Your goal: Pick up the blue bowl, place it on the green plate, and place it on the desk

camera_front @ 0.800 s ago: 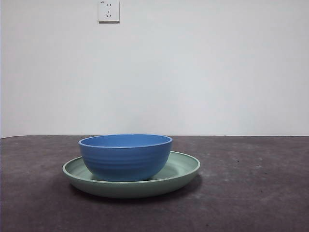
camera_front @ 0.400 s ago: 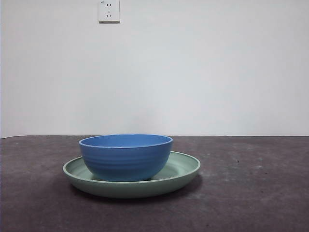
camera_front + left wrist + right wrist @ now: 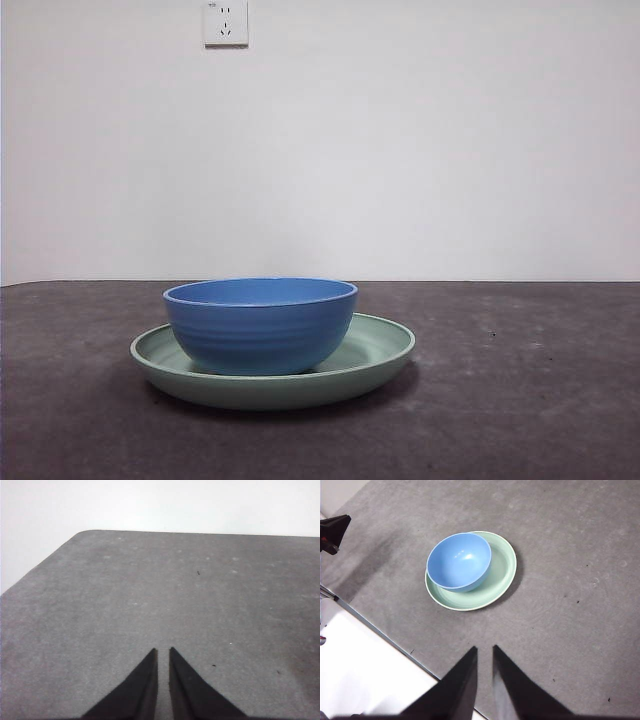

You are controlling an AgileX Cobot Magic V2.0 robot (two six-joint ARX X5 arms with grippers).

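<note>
blue bowl sits on the green plate, both arms clear

blue is where i look first: the blue bowl (image 3: 260, 325) rests upright inside the green plate (image 3: 385, 345), set toward one side of it so that more of the plate's floor shows on the other side. the right wrist view confirms it from above: the bowl (image 3: 459, 561) is empty, its base on the plate (image 3: 500, 575), its rim close over the plate's edge on the side nearer the desk border. the plate itself lies flat on the desk (image 3: 540, 400), with bare grey surface all around.

from here i judge the first part of the task done: the bowl is on the plate. what the sentence adds, putting it on the desk, either reads as already met by the plate standing on the desk, or it means lifting the bowl off and setting it on the bare surface. the pictures alone do not settle which, so i treat that last step as possibly open.

neither arm is at work. my right gripper (image 3: 484, 652) hangs high above the desk, well apart from the dishes, jaws nearly together with only a thin slit and nothing between them. my left gripper (image 3: 162, 652) looks over bare desk, jaws likewise almost closed and empty. no arm shows in the front view.
</note>
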